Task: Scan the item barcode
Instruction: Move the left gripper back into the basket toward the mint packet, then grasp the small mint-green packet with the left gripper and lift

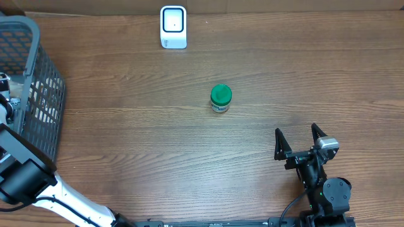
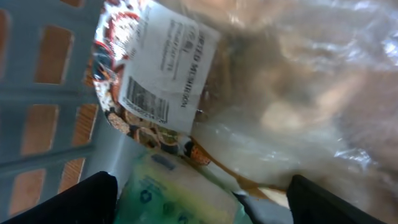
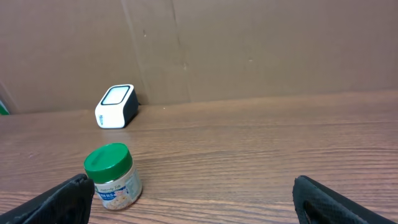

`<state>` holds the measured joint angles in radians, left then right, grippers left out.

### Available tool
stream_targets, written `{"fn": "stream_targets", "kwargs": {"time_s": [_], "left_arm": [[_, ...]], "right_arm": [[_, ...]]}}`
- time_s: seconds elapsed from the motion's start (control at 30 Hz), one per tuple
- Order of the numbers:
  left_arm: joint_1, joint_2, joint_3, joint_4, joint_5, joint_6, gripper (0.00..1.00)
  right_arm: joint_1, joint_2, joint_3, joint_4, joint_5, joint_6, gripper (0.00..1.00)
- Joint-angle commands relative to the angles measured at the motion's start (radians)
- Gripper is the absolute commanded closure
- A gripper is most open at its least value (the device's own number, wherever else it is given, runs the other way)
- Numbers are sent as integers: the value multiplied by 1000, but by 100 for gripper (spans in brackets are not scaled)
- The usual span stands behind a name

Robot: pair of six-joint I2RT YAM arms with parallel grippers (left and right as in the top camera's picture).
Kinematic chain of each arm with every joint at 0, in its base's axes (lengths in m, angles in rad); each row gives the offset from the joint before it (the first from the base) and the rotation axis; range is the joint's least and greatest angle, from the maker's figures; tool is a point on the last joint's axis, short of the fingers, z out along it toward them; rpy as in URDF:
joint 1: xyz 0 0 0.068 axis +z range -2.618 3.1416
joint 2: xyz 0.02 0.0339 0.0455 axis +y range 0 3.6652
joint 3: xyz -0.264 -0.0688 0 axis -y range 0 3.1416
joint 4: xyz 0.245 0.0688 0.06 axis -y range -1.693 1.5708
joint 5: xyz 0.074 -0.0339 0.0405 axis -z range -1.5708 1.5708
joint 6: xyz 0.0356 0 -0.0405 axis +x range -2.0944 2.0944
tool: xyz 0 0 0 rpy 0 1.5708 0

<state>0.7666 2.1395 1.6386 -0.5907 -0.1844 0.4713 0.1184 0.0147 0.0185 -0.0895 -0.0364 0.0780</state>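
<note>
In the basket (image 1: 44, 88) at the counter's (image 1: 126, 145) left edge: left claw (image 2: 202, 186) open, fingers spread over a clear bag (image 2: 292, 87). Its white label (image 2: 174, 56) and barcode (image 2: 144, 99) face the wrist camera. Suggest pinching the film well clear of the label, so the code reaches the scanner (image 1: 173, 26) flat and uncovered. Right claw (image 1: 296, 130) open, parked near edge, apart from the green-lidded jar (image 1: 221, 97).
</note>
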Motion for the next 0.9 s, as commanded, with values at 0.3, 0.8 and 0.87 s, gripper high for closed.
{"fn": "stream_targets", "kwargs": {"time_s": [0.3, 0.8, 0.87], "left_arm": [[36, 43, -5, 0, 1, -8, 58], [-32, -35, 72, -52, -36, -119, 96], [-41, -66, 90, -67, -36, -148, 96]], "right_arm": [[-3, -12, -10, 7, 10, 3, 0], [-3, -12, -10, 7, 10, 3, 0], [-3, -12, -10, 7, 10, 3, 0]]}}
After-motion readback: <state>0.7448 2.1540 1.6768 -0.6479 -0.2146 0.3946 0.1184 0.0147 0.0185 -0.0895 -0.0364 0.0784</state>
